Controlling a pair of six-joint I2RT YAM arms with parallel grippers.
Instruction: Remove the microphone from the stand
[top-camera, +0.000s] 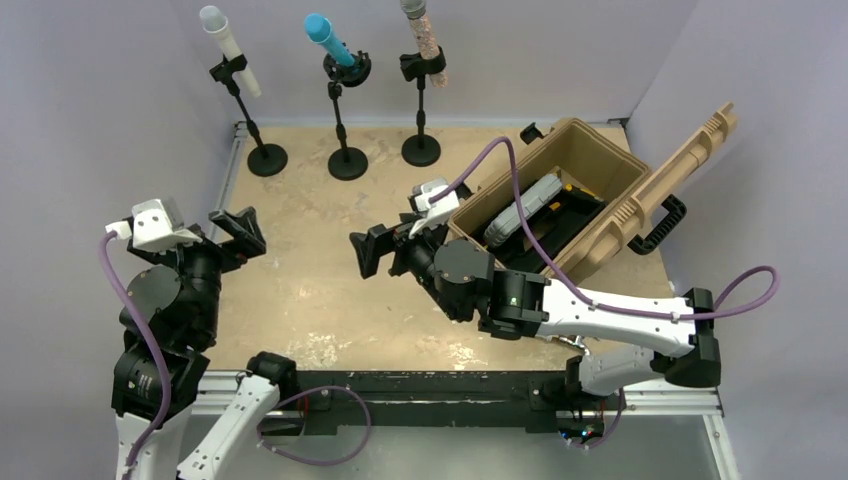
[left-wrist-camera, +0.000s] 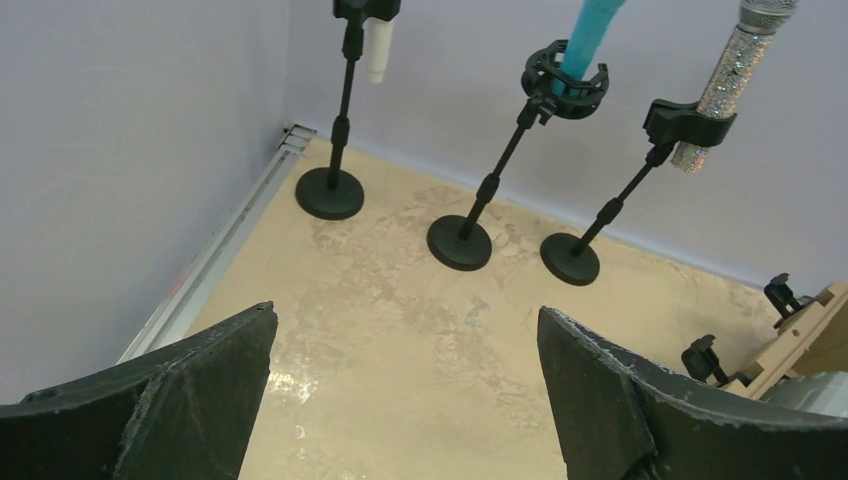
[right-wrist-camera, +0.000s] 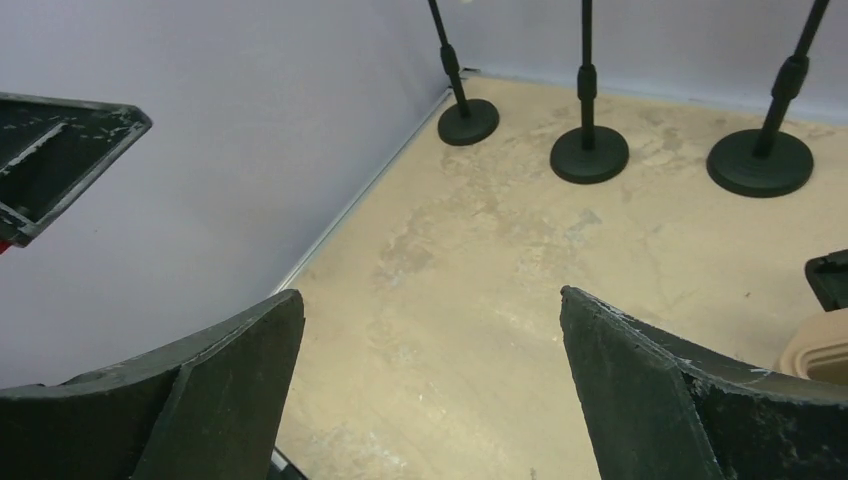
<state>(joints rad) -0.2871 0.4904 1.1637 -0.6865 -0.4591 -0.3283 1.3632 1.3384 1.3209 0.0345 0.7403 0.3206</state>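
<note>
About midway between the near and far edges: left gripper (top-camera: 238, 232), jaws spread wide, holding nothing, above the left side of the mottled beige tabletop (top-camera: 320, 290). The right gripper (top-camera: 372, 252) is likewise wide open and empty, near the centre. Beside it to the right lies an open tan plastic case (top-camera: 605, 143).

Far edge, well apart from both grippers:
- white microphone (top-camera: 228, 48) clipped in the left black round-based stand (top-camera: 267, 159)
- bright blue microphone (top-camera: 330, 40) in the middle stand (top-camera: 347, 163)
- glittery microphone (top-camera: 427, 42) in the right stand (top-camera: 421, 151)

White microphone (top-camera: 232, 57); blue microphone (top-camera: 328, 38); glittery silver microphone (top-camera: 428, 42); tan case (top-camera: 606, 148)
</note>
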